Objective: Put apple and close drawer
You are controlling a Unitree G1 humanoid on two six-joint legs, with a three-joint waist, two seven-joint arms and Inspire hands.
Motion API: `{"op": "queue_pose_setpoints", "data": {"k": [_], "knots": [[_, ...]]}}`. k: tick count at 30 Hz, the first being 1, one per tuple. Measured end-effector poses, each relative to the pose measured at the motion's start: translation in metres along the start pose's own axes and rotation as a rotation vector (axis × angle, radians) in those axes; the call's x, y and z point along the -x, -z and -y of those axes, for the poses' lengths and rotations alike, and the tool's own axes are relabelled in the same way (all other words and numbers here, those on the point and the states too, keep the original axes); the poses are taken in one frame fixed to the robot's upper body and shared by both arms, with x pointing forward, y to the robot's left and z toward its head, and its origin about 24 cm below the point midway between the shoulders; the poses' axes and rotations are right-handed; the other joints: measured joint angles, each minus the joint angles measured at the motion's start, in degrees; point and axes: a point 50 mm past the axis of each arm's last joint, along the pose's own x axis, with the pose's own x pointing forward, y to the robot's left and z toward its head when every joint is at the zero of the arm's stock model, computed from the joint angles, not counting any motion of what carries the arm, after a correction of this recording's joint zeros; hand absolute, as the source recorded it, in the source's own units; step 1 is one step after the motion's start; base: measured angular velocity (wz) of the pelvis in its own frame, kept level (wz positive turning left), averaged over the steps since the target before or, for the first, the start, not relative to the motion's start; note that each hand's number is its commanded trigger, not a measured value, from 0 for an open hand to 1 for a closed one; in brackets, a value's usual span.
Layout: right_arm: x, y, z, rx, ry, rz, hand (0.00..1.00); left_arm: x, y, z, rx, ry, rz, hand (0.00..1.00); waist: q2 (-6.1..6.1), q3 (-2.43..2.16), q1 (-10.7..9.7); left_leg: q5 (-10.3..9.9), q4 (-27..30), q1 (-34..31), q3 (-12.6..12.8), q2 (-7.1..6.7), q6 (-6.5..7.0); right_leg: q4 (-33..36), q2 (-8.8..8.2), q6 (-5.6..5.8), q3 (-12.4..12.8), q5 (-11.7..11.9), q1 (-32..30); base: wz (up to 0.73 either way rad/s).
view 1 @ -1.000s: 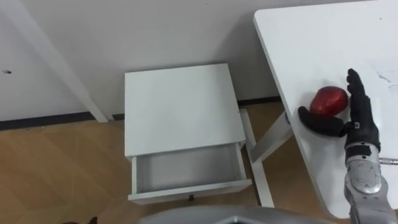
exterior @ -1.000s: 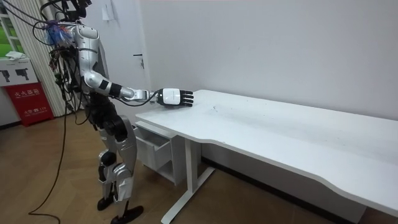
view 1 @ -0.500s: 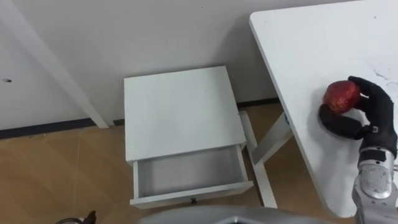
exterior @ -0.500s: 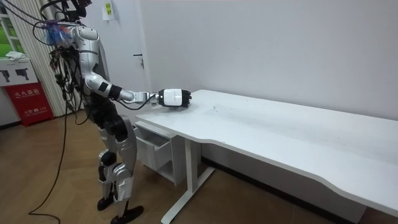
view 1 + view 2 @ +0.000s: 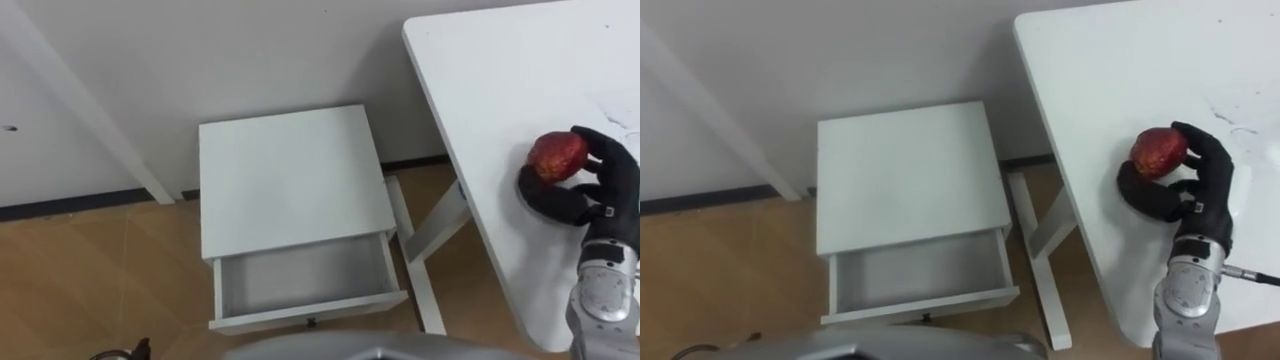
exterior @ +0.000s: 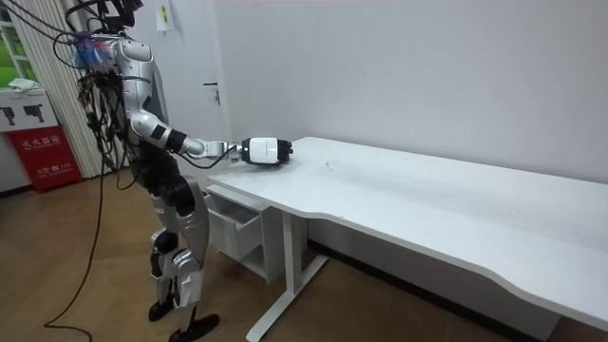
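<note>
The robot is a slim humanoid in silver-grey shells with black joints at hips, knees and ankles, at the left of the room view. A tangle of dark, red and blue cables bunches about its head and shoulders in the upper left corner, and a dark cable trails from it over the floor. Its right hand [image 5: 610, 182] has black fingers and palm, with a white cover on the back. The forearm below it, at the lower right, is a pale grey metal tube with a dark wrist band.
</note>
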Motion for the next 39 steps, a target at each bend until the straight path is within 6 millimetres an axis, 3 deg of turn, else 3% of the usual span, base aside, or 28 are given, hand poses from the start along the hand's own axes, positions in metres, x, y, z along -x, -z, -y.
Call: {"op": "queue_pose_setpoints", "data": {"k": [10,16,19,24,28,32,38,39], "knots": [[0.004,-0.028,-0.051,-0.059,-0.329,0.095,1.0,0.0,-0.003,0.006,-0.021,0.058,0.014,0.0,0.06,0.05,0.2,0.0,0.6,-1.1,0.4,0.45,-0.15,0.0,0.34,-0.44,-0.2,0.6,-1.1,-0.05],[0.007,-0.045,-0.082,-0.022,-0.574,0.137,1.0,0.0,-0.006,0.008,-0.064,0.093,0.025,0.0,0.11,0.1,1.4,0.0,1.2,-2.5,-0.5,0.39,-0.15,0.1,0.34,-0.47,-0.8,0.7,-1.6,0.07],[0.011,-0.045,-0.095,0.011,-0.678,0.116,1.0,0.0,-0.006,0.01,-0.072,0.109,0.024,0.0,0.2,0.35,2.6,0.0,1.5,-2.9,-0.9,0.37,-0.15,0.0,0.31,-0.48,-1.3,0.7,-1.7,0.1],[0.027,-0.038,-0.118,0.048,-0.902,0.035,1.0,0.0,-0.009,0.014,-0.104,0.157,0.029,0.0,0.54,1.24,3.6,0.0,2.4,-4.4,-2.8,0.17,-0.15,0.0,0.12,-0.47,-3.2,0.7,-1.9,0.22],[0.032,-0.039,-0.124,0.058,-0.98,0.04,1.0,0.0,-0.007,0.016,-0.112,0.182,0.01,0.0,0.51,1.28,4.0,0.2,2.4,-4.4,-3.6,-0.22,-0.37,-0.1,0.23,-0.48,-3.5,0.7,-1.8,0.09],[0.03,-0.047,-0.121,0.086,-1.011,0.08,1.0,-0.001,-0.014,0.018,-0.13,0.207,0.024,0.0,0.01,1.03,5.0,0.3,2.5,-4.4,-3.7,-0.22,-0.42,-0.2,0.26,-0.48,-3.6,0.7,-1.6,0.03],[0.033,-0.047,-0.125,0.097,-1.048,0.081,1.0,-0.003,-0.02,0.014,-0.158,0.213,0.042,0.0,-0.43,1.23,5.0,0.3,2.6,-4.4,-4.4,-0.47,-0.42,-1.2,0.13,-0.48,-4.5,0.7,-0.8,0.06],[0.034,-0.046,-0.126,0.098,-1.056,0.073,0.47,-0.003,-0.021,0.014,-0.164,0.213,0.045,0.0,-0.4,1.24,5.0,0.3,2.6,-4.5,-4.5,-0.48,-0.42,-1.2,0.12,-0.48,-4.6,0.7,-0.8,0.05]]}}
